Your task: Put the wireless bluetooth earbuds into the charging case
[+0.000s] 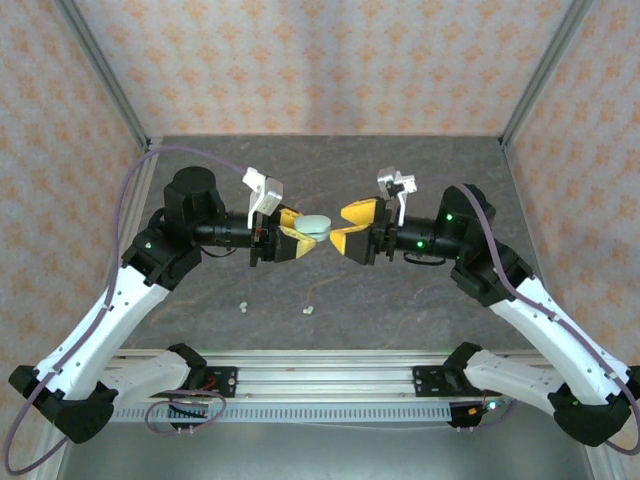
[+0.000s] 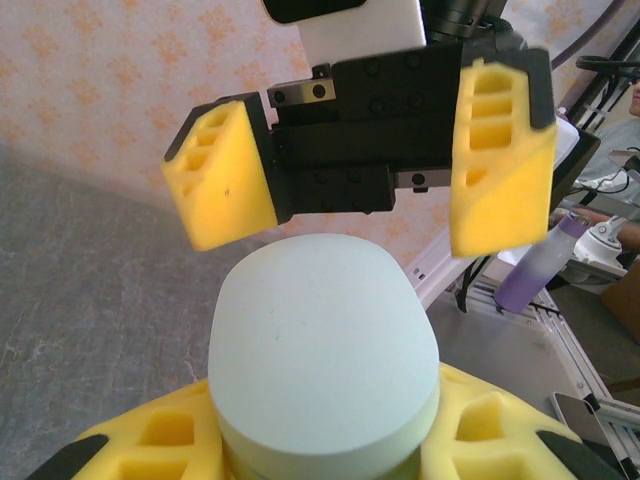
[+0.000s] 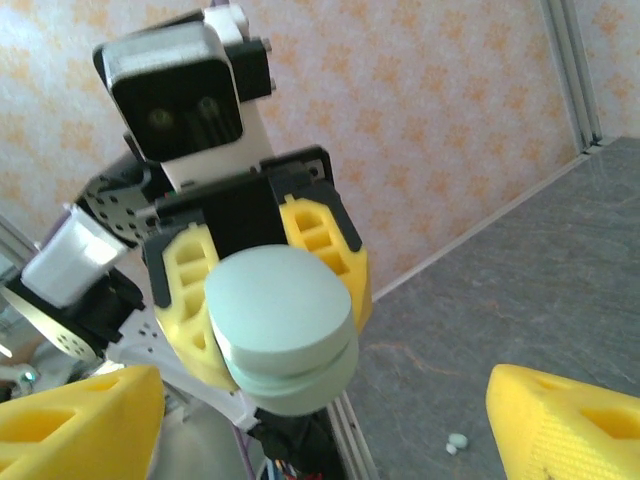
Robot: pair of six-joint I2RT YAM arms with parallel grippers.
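My left gripper (image 1: 298,235) is clenched on the pale green, smooth matte plastic oval charging case (image 1: 316,224), its ribbed yellow foam pads (image 2: 160,440) pressing the case's two sides while the lidded, rounded end sticks out past them; a thin seam runs around the case's body in the right wrist view. My right gripper (image 1: 350,227) faces it, held up off the table with jaws spread wide and nothing between them, its blocky, hollow-celled yellow foam fingers (image 2: 222,178) standing just beyond the case and not touching it. The tiny white rounded plastic earbuds (image 1: 243,305) lie well apart from the case, down on the dark grey, marbled table top (image 1: 400,290), near my arms' bases, in two little spots. Peach patterned wallpaper (image 1: 300,60) backs the cell.
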